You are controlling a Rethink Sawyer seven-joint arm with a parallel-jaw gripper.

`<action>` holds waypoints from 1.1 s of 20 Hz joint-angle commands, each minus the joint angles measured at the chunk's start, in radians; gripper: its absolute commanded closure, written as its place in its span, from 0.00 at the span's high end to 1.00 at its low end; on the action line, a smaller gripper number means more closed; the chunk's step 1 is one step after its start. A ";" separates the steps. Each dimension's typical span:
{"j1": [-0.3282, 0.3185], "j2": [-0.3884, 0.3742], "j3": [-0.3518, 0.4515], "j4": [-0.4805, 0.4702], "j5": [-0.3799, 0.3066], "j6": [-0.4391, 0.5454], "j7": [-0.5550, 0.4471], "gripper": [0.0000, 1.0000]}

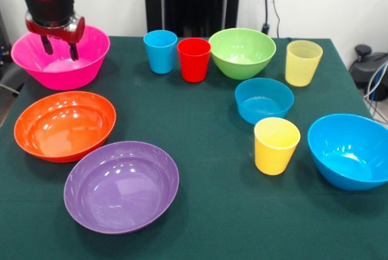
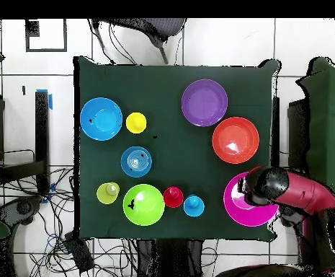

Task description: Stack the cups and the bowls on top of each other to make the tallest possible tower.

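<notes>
Pink bowl (image 1: 60,57) upright, nothing stacked yet. Fingers (image 1: 47,45) spread open inside it, gripping nothing. Next likely: grip rim, flip it.

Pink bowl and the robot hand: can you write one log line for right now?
stage: no tower yet | gripper: open, fingers inside pink bowl | pink bowl: upright | other bowls and cups: upright, unstacked

Green table (image 1: 212,169): 6 bowls, 4 cups, unstacked.
</notes>
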 commanded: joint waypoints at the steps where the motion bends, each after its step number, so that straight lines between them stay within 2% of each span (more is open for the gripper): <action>1: 0.033 0.010 0.076 0.005 0.011 0.015 0.015 1.00; 17: 0.022 0.032 0.080 -0.012 0.007 0.007 0.008 1.00; 22: 0.013 0.046 0.103 -0.015 0.010 -0.015 -0.004 1.00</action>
